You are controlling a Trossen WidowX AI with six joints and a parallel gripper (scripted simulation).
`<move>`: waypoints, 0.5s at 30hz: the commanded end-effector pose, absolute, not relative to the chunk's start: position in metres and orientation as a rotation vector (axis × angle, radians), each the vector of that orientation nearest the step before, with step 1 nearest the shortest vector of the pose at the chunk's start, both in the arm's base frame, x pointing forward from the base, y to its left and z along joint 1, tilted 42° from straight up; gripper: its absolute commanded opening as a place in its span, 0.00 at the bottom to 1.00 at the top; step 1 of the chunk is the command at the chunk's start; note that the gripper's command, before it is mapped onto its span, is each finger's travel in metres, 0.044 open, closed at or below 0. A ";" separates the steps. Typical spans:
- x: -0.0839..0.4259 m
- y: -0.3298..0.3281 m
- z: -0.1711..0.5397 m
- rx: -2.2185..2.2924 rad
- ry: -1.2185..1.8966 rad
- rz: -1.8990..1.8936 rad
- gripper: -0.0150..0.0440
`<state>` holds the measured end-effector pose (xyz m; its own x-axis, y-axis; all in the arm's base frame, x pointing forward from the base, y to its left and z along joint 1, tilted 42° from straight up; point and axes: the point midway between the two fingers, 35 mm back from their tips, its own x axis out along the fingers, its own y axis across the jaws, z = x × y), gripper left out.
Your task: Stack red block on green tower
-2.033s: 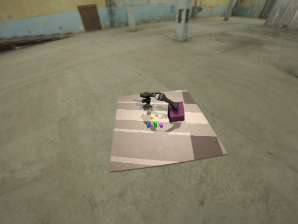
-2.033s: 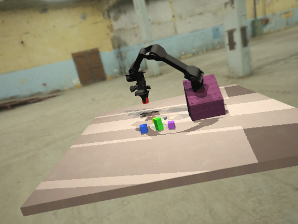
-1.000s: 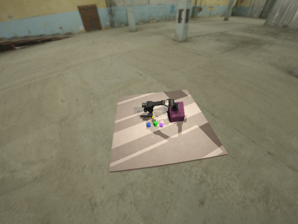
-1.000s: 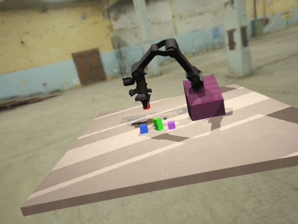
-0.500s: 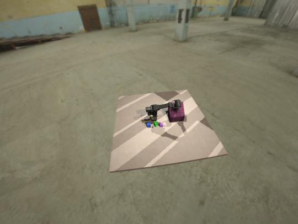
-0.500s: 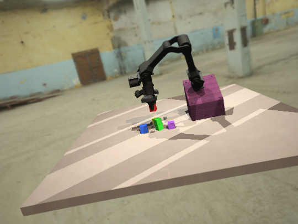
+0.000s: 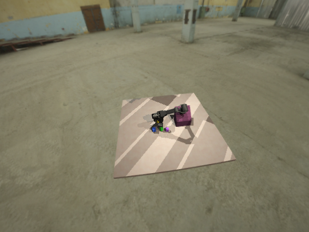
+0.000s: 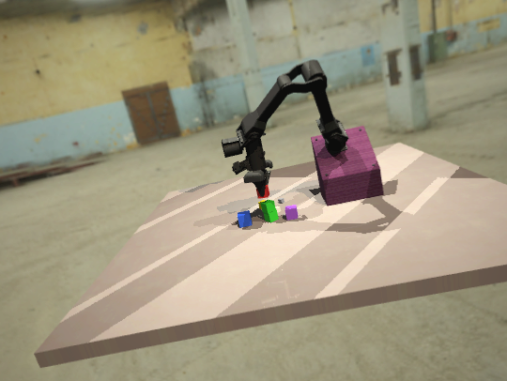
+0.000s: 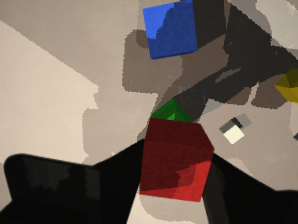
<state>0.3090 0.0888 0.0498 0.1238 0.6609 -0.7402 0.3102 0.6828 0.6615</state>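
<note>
Red block (image 9: 175,160) clenched between the black tool's (image 9: 172,190) part-closed fingers, just above the green tower (image 8: 268,210).

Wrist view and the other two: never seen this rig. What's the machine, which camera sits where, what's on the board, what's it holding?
It is a single jointed arm bolted onto a purple pedestal, with a two-fingered end effector at its tip. The top view looks down from high and far away; the exterior view looks from the side, close to the striped board; the wrist view looks down past the fingers.

On the board stand a blue block, a green tower and a purple block. The wrist view also shows a yellow block and a small pale cube.

The end effector is closed on the red block, held just above the green tower, not yet resting on it.
</note>
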 end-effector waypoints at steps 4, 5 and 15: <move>0.307 0.103 0.032 0.858 1.488 0.300 0.25; 0.307 0.103 0.032 0.858 1.488 0.300 0.25; 0.307 0.103 0.032 0.858 1.488 0.300 0.25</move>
